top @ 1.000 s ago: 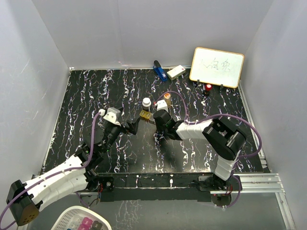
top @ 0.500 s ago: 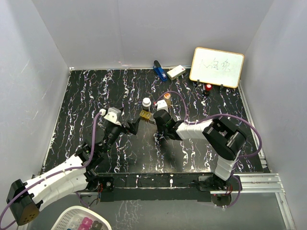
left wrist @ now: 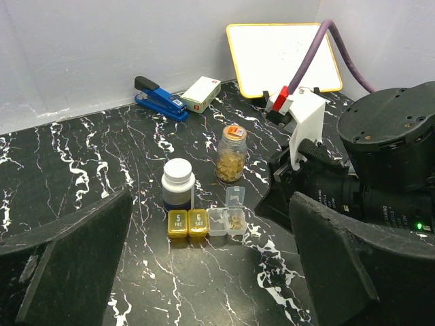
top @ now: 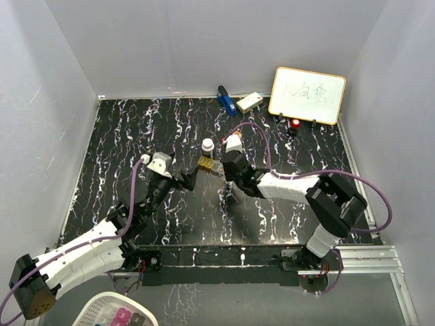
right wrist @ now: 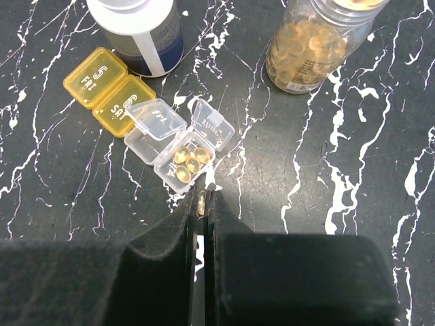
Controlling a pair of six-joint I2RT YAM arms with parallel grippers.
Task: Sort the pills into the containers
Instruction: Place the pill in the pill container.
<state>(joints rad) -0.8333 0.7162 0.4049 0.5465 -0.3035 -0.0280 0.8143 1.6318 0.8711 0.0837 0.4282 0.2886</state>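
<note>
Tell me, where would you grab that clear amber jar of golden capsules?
Probably mid-body, fingers closing across the round wall of the clear amber jar, approaching level from its right: it stands upright, and the white-capped dark bottle sits to its left.

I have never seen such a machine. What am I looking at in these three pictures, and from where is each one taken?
These are two robot arms bolted to a black marbled table. One picture looks down from above; the other two come from a camera on each wrist. On the table stand a dark bottle with a white cap, an amber bottle of golden pills, and a small pill box whose open section holds pills. The left claw is wide open and empty. The right claw is shut on one golden pill, close to that section.
</note>
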